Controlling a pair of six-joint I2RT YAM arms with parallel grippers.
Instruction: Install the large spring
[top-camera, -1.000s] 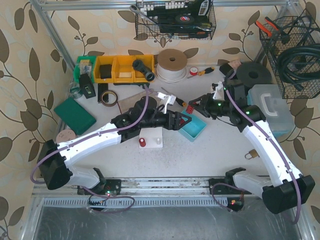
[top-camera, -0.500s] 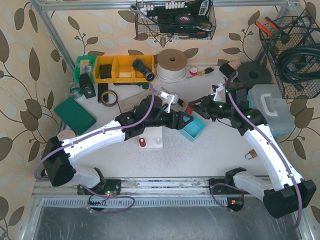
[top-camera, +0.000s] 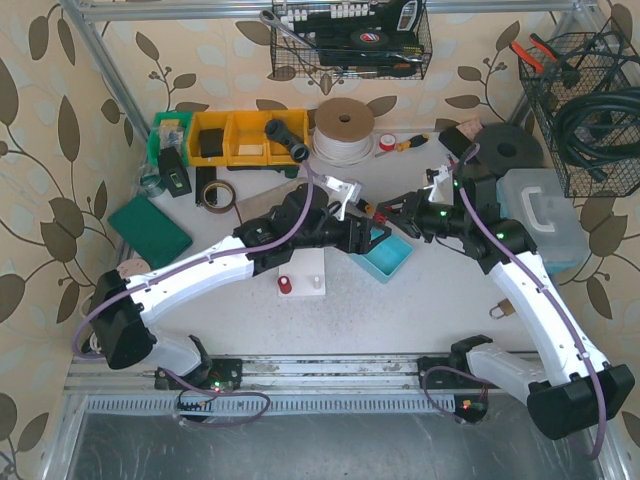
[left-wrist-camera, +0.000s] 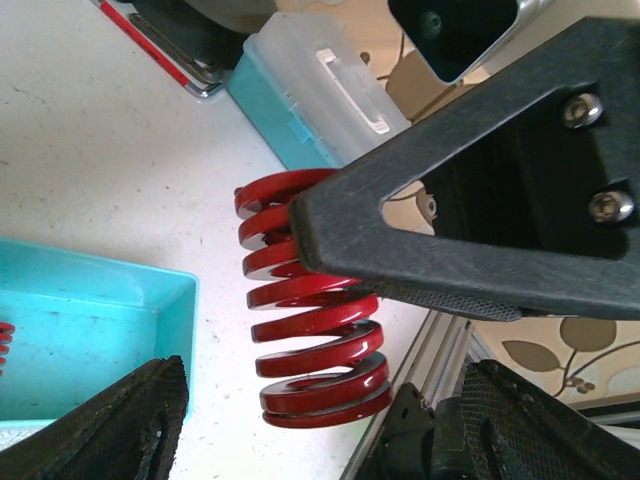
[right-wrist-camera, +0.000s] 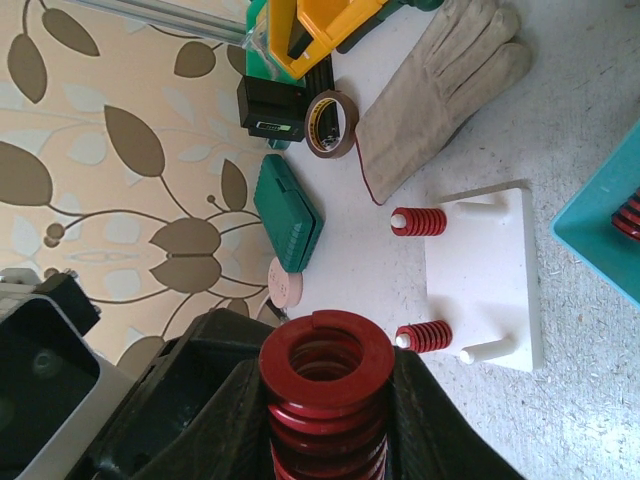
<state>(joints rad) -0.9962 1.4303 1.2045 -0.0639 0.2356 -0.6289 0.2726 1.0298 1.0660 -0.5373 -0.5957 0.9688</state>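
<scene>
My right gripper (right-wrist-camera: 328, 410) is shut on the large red spring (right-wrist-camera: 326, 380), which stands end-on between its black fingers. In the left wrist view the same spring (left-wrist-camera: 315, 320) hangs below one right finger (left-wrist-camera: 450, 210), above the table. My left gripper (left-wrist-camera: 325, 405) is open, its fingers either side of the spring's lower end without touching it. In the top view the two grippers, left (top-camera: 372, 237) and right (top-camera: 393, 212), meet over the teal tray (top-camera: 388, 260). The white peg base (right-wrist-camera: 490, 275) carries two small red springs (right-wrist-camera: 418, 221) and two bare pegs (right-wrist-camera: 487, 350).
A glove (right-wrist-camera: 440, 90), a tape roll (right-wrist-camera: 330, 123) and a green case (right-wrist-camera: 290, 215) lie left of the base. Yellow bins (top-camera: 245, 137) and a wire spool (top-camera: 343, 130) stand at the back. A plastic box (top-camera: 540, 215) and a padlock (top-camera: 503, 308) sit at right.
My left arm has reached further right and back, bringing its gripper up to the right gripper. The right gripper has stayed in place with the spring.
</scene>
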